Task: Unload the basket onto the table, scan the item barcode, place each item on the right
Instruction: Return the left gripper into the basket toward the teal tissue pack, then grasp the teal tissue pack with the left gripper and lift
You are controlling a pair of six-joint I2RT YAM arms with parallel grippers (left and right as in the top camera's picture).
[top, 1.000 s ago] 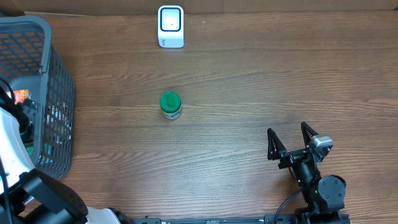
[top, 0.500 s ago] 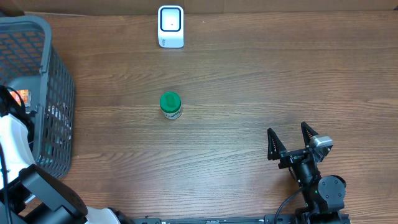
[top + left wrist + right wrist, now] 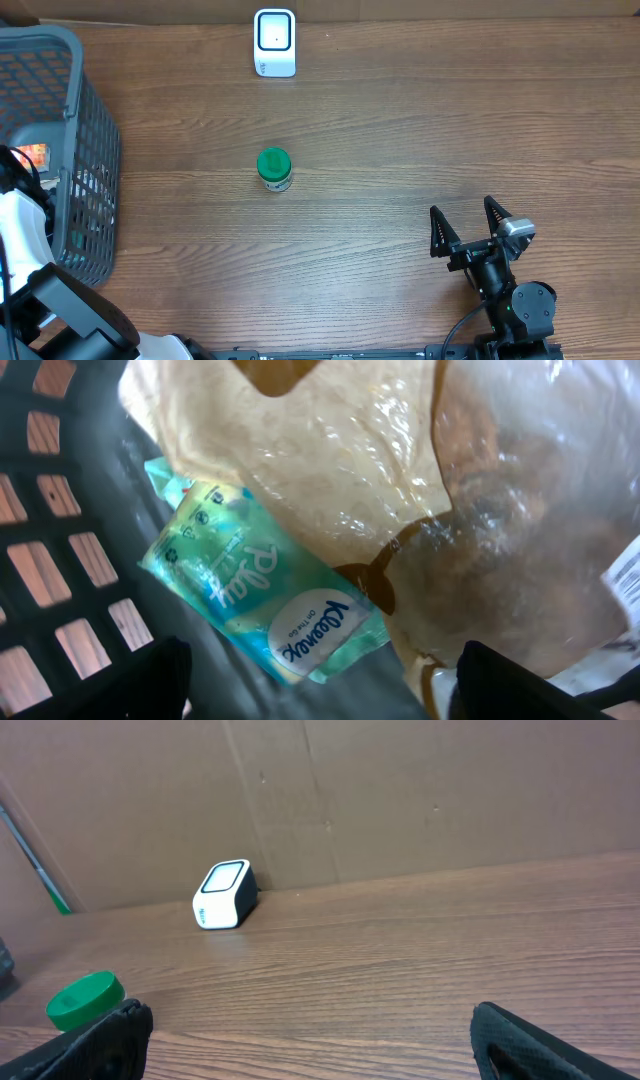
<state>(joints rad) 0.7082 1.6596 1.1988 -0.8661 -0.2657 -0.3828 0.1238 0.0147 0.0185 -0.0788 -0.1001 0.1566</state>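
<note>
Overhead, the scanner (image 3: pixel 274 42) stands at the table's (image 3: pixel 400 130) far edge, with a green-lidded jar (image 3: pixel 274 168) nearer. Left pincer (image 3: pixel 325 678) gapes wide inside the basket (image 3: pixel 85 120) (at the left), over a Kleenex pack (image 3: pixel 270 605) and a clear bag (image 3: pixel 400 490). The right pincer (image 3: pixel 466 232) is wide and empty, near right.

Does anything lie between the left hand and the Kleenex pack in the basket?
A clear plastic bag covers the upper edge of the Kleenex pack; the rest lies bare below the open left hand.
</note>
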